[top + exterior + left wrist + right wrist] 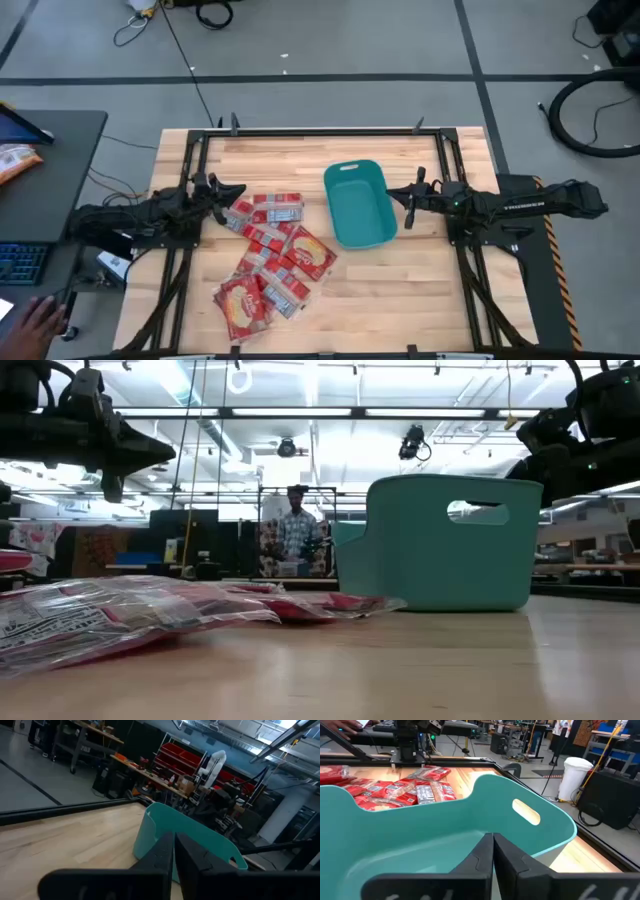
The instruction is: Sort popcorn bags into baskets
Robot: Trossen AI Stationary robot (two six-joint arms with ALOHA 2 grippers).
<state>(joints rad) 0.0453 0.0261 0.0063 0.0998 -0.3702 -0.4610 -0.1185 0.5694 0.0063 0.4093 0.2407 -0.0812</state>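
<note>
Workshop floor all round, grey with taped lines; my wooden table [400, 290] sits in the middle of it under a black frame.

Popcorn bags [270, 262]: red packets with white and yellow print, lying in a loose overlapping heap on the table's left half, spread from near my left gripper down toward the near edge. None in the basket. From the low view the heap lies flat, the front packets crinkled and clear-edged.

Basket [360, 203]: teal tub, upright, empty, just right of the heap and a little farther back. Handle cutout shows in its wall in the low view and in my right wrist view.

Left gripper [238, 189]: hangs above the table at the far left corner of the heap, pointing toward the basket. Jaws pressed together, holding nothing.

Right gripper [392, 193]: hangs just beside the basket's right rim, pointing left at it. Jaws pressed together, holding nothing; the right wrist view looks straight into the tub's bare interior.

Beyond the table: a side desk [60, 150] on the left with an orange snack bag [18, 160] on it, and a person's hand [35, 322] at the lower left corner. Low view shows a person [296, 530] standing far back in the room.
</note>
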